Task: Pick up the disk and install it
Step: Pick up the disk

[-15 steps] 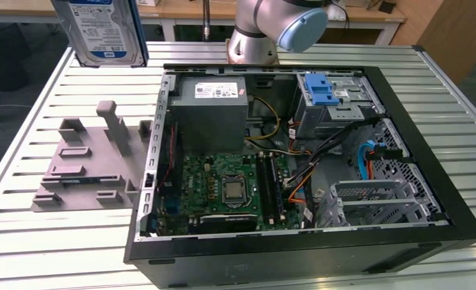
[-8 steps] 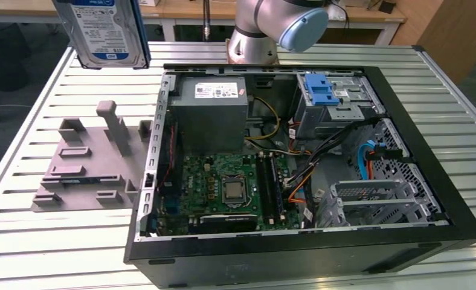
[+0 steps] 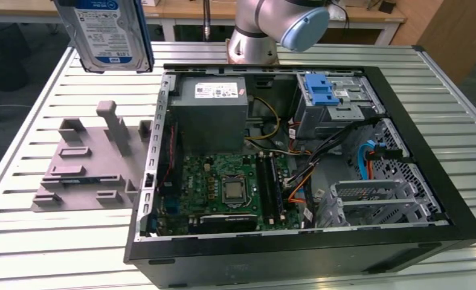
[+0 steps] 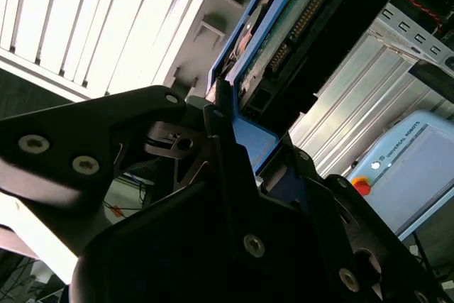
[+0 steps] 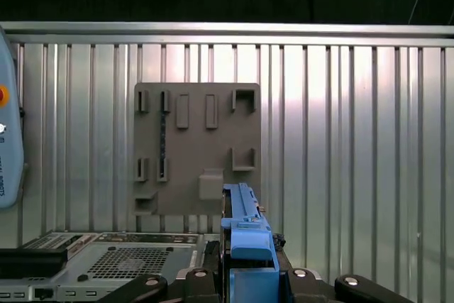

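At the upper left of the exterior view, the flat grey metal hard disk (image 3: 109, 33) with blue side rails hangs upright above the slatted metal table (image 3: 61, 254), the black gripper (image 5: 247, 274) pinching one railed edge between its fingers, high enough, I judge, to clear the grey moulded holder (image 3: 85, 169) and the open black computer case (image 3: 431, 199).

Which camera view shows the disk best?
The exterior view: the disk hangs above the table with its labelled face towards the camera. The first wrist view gives its blue rail edge-on; the second wrist view, its connector end.
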`<action>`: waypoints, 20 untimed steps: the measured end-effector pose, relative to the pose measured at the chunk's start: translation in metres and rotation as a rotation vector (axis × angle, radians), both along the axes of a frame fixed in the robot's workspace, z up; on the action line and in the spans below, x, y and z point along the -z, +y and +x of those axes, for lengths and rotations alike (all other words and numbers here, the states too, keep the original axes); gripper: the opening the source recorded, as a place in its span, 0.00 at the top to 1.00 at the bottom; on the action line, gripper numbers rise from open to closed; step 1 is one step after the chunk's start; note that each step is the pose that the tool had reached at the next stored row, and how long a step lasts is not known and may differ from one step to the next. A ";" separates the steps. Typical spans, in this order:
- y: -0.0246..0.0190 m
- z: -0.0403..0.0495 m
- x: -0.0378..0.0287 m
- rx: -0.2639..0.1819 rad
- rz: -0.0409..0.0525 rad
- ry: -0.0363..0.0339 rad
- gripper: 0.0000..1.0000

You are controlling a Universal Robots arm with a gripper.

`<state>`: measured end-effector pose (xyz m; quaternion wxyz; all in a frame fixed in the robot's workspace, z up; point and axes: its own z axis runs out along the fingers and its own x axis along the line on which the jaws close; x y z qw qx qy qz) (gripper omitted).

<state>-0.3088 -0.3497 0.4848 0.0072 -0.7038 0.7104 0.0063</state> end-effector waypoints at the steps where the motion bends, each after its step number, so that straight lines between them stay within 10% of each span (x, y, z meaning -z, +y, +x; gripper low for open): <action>1: -0.0010 0.0008 0.0000 0.000 0.0000 0.0000 0.64; 18: -0.0044 0.0157 0.0000 0.000 0.0000 0.0000 0.64; 20: -0.0045 0.0286 0.0000 0.000 0.0000 0.0000 0.64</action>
